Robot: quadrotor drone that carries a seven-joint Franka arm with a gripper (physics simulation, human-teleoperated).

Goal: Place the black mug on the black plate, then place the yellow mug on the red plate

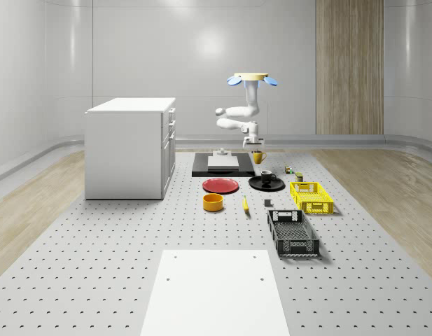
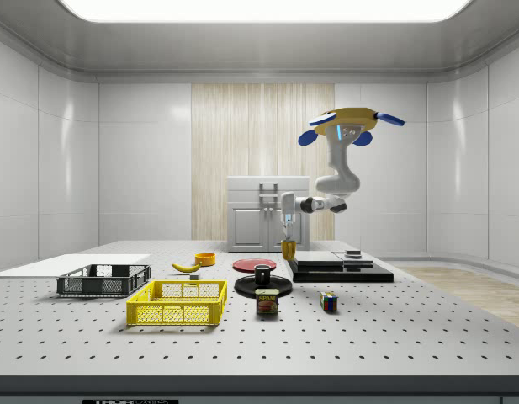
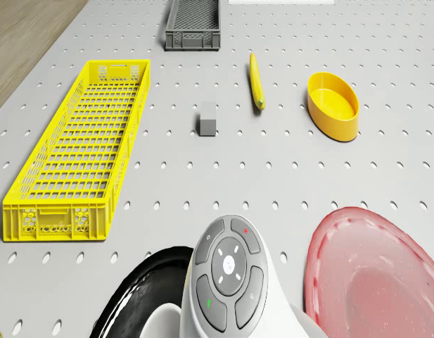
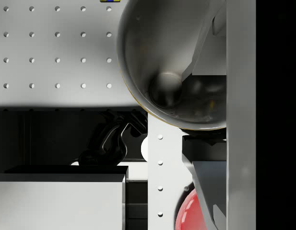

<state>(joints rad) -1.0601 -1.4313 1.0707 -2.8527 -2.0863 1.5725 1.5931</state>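
Observation:
The drone [image 1: 251, 78] hovers over the far part of the table, its arm hanging down. My gripper [image 1: 255, 146] is shut on the rim of the yellow mug [image 1: 259, 157], which hangs upright just above the table beside the black platform [image 1: 201, 166]. In the wrist view the gripper [image 4: 201, 127] pinches the mug wall, and the mug's grey inside [image 4: 169, 62] faces the camera. The black mug [image 1: 266, 175] stands on the black plate [image 1: 275, 185]. The red plate [image 1: 220, 185] lies bare to the whole-scene view's left of it, and its edge [image 4: 188, 215] shows below the mug.
A white cabinet [image 1: 128, 147] stands at the whole-scene view's left. A yellow bowl [image 1: 213, 201], a banana [image 1: 245, 204], a yellow crate [image 1: 311, 197] and a dark crate [image 1: 293, 233] lie nearer the camera. A spam can [image 2: 267, 301] and a puzzle cube [image 2: 329, 301] sit beside the black plate.

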